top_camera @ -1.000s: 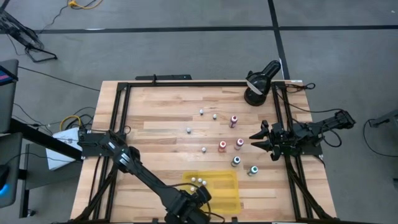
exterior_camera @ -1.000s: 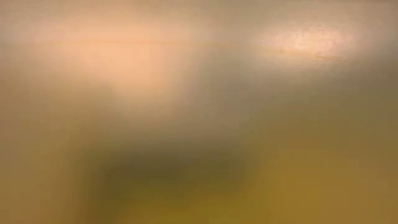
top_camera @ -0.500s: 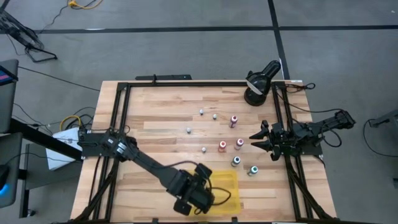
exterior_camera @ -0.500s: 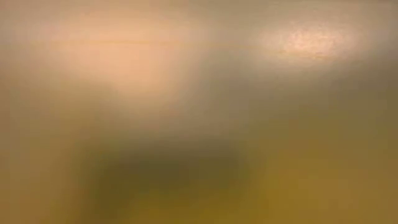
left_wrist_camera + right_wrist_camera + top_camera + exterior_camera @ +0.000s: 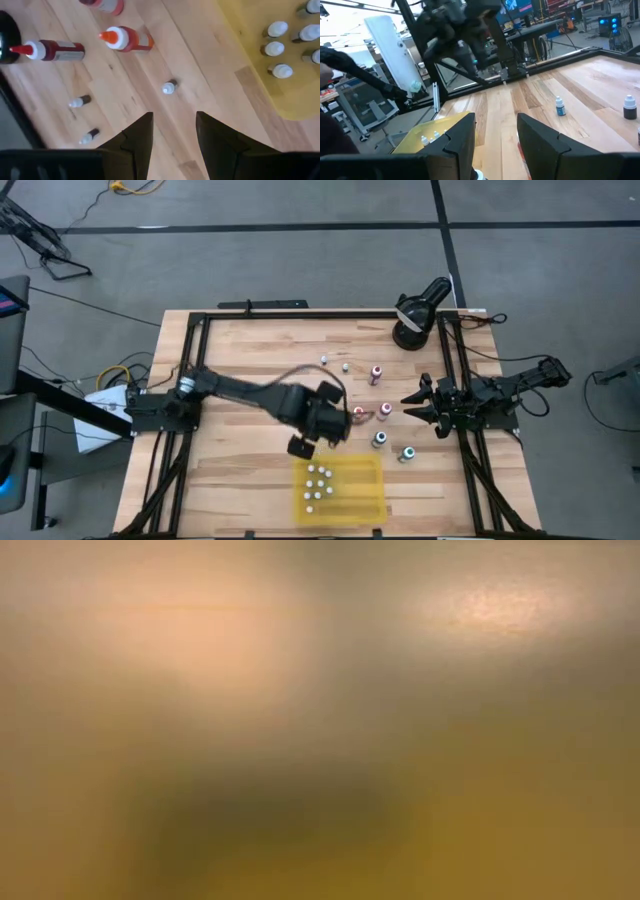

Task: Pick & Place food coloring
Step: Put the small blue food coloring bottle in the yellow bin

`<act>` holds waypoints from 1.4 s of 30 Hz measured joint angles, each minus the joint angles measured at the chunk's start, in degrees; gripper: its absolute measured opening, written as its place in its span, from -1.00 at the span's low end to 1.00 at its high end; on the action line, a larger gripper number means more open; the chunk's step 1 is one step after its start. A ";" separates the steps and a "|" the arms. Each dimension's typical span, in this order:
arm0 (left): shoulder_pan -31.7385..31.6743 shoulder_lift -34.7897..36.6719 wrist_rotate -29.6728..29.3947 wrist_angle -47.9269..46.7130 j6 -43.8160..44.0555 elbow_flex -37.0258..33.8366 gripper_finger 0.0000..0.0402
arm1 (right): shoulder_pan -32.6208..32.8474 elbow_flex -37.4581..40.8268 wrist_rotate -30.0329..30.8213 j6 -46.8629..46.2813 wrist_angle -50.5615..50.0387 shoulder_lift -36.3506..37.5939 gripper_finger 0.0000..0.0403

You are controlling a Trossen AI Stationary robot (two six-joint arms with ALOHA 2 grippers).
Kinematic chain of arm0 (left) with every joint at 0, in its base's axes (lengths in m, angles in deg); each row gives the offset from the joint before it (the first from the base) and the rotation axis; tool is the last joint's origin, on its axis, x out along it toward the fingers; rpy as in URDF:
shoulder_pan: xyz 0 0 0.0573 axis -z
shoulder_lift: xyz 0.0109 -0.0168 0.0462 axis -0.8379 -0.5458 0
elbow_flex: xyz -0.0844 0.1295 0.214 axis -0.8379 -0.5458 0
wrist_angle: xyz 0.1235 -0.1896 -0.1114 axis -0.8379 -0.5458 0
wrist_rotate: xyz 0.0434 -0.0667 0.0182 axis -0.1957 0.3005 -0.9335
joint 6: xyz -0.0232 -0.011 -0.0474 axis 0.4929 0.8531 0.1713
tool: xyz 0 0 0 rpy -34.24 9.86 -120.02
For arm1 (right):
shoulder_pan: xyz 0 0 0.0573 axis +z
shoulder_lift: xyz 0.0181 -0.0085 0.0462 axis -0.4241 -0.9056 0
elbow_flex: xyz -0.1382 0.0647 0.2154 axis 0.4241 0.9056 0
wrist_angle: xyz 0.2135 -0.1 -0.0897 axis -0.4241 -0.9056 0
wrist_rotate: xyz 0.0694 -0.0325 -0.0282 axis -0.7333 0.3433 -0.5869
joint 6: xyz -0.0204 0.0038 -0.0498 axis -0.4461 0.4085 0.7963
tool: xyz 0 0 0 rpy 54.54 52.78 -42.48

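Our left gripper hangs with its fingers apart and nothing between them. Just ahead of them on the wood stands a tiny white-capped food coloring bottle. Beyond it lie larger red-labelled ones; off to one side, several sit in the flat yellow plastic tray. We judge them light, stiff, slick and easily toppled, so we would pinch the body below the cap. Our right gripper waits at the table's edge, fingers apart.

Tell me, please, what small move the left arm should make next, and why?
Probably lower the left gripper onto the small white-capped bottle just ahead: its fingers are open and empty, that bottle sits loose on the wood, and others already sit in the yellow tray.
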 joint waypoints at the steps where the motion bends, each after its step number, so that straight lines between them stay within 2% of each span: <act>1: -0.98 1.68 1.02 2.27 -0.66 -2.89 -0.29 | 0.00 0.01 -0.02 0.00 0.00 0.01 -0.31; 5: -4.40 9.05 4.94 12.93 -1.03 -16.69 -0.29 | -0.02 0.01 -0.02 0.00 0.00 0.01 -0.32; 8: -6.61 14.53 4.12 20.02 -1.82 -27.00 -0.29 | -0.02 0.00 -0.02 0.00 0.00 0.00 -0.32; 11: -9.11 17.94 1.85 22.64 0.67 -34.79 -0.29 | -0.01 0.00 -0.01 0.00 0.00 0.02 -0.31; 14: -11.46 19.52 1.41 23.63 3.28 -39.51 -0.29 | -0.01 0.01 -0.01 0.00 0.00 0.01 -0.31; 27: -17.67 18.94 2.25 30.87 1.22 -46.08 -0.30 | -0.02 0.00 -0.01 0.00 0.00 0.00 -0.32; 42: -20.37 18.98 3.07 41.54 -1.74 -54.61 -0.30 | -0.02 0.00 -0.01 0.00 0.00 0.02 -0.32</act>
